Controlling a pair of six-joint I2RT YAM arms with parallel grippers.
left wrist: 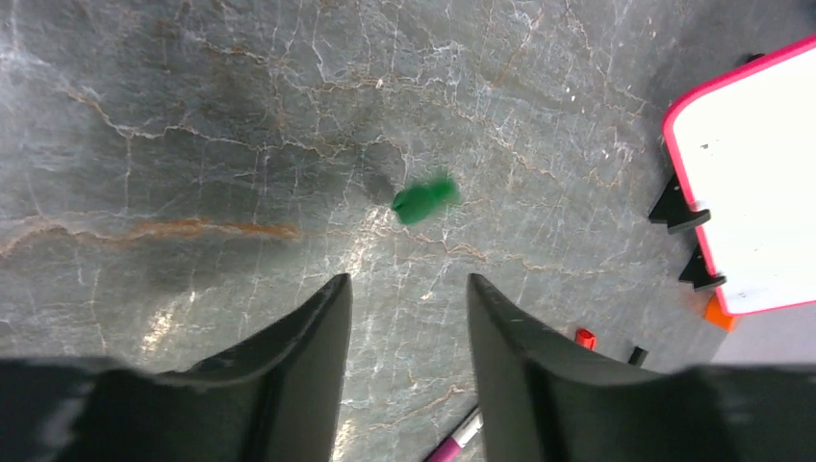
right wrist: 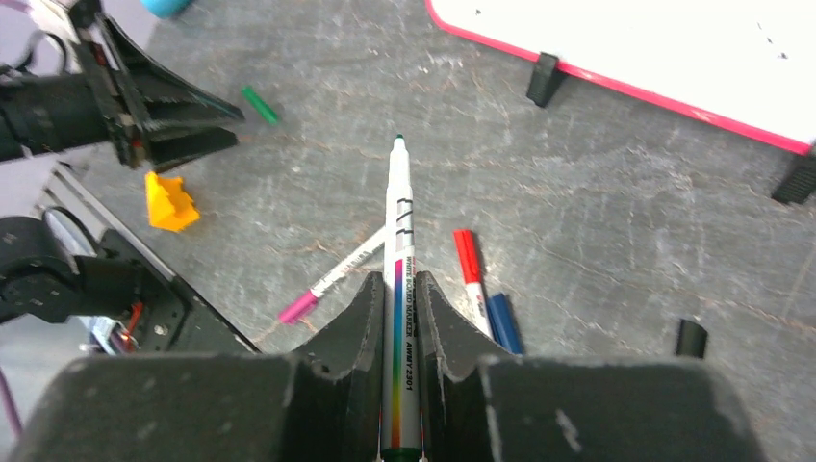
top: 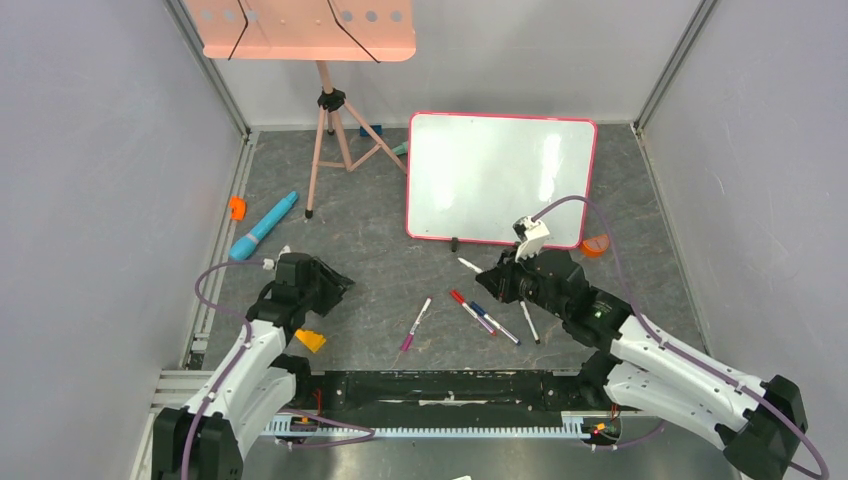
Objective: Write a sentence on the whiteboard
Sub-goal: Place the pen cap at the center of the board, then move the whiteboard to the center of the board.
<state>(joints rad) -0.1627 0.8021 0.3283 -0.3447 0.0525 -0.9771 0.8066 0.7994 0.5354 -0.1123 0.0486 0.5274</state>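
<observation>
The whiteboard [top: 500,178] stands blank at the back of the table, with a pink-red frame and black feet. It also shows in the left wrist view [left wrist: 760,192] and the right wrist view [right wrist: 674,48]. No sentence shows on it. My right gripper [right wrist: 396,289] is shut on an uncapped green-tipped whiteboard marker [right wrist: 398,212], which points left over the table in front of the board. My left gripper [left wrist: 409,289] is open and empty. A green cap [left wrist: 425,200] shows blurred just ahead of its fingers. The cap also shows in the right wrist view [right wrist: 259,104].
Loose pink [top: 415,324], red [top: 462,305] and blue [top: 495,323] markers lie mid-table, with a black cap [right wrist: 690,338] nearby. A salmon perforated tray on a tripod [top: 310,28] stands back left. A blue cylinder [top: 264,225] and a yellow piece [top: 311,340] lie at left.
</observation>
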